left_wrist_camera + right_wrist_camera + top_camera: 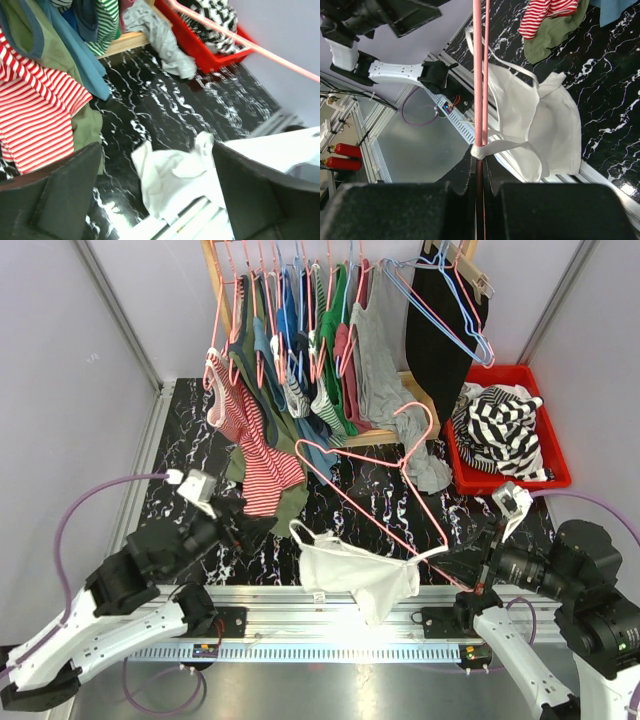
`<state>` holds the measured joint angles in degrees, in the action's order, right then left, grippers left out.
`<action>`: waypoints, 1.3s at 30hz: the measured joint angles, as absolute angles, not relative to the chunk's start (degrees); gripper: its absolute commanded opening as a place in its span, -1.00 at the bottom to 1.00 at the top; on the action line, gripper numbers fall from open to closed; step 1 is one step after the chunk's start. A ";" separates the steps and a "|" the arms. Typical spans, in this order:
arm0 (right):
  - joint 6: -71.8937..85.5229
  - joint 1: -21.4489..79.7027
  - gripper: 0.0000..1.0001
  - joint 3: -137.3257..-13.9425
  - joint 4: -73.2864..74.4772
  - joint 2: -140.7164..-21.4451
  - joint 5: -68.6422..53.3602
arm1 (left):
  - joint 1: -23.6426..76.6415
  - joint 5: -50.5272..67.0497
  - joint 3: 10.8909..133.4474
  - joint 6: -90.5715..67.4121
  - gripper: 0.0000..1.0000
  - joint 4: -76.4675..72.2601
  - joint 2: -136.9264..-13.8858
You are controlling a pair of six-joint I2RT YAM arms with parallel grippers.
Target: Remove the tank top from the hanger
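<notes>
The white tank top (352, 570) lies crumpled at the table's front edge. One strap (507, 145) is still looped round the pink hanger (372, 502), right at my right gripper's fingertips. My right gripper (462, 562) is shut on the lower end of the hanger (478, 75), which slants up and back over the table. In the right wrist view the tank top (550, 125) hangs to the right of my right gripper (479, 167). My left gripper (245, 525) is open and empty, just left of the tank top. In the left wrist view the tank top (170, 175) lies beyond the open left gripper (157, 155).
A wooden rack (215, 275) at the back holds several garments on hangers. A red-and-white striped top (262, 465) droops onto the table near my left arm. A grey garment (425, 465) lies mid-right. A red bin (505, 478) with striped clothes stands at the back right.
</notes>
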<state>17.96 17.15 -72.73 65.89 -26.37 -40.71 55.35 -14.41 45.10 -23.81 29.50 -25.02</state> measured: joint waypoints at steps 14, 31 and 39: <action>15.33 27.42 -1.00 -72.75 65.67 -36.64 -50.57 | 55.24 -4.71 49.98 -25.54 0.98 46.00 -10.61; 11.46 45.06 -1.00 -76.36 71.44 -46.30 -48.49 | 56.58 16.36 51.00 -25.06 0.98 53.01 -12.64; 10.66 45.19 -1.00 -78.00 71.68 -46.46 -47.42 | 56.58 29.76 50.76 -23.49 0.25 52.88 -14.46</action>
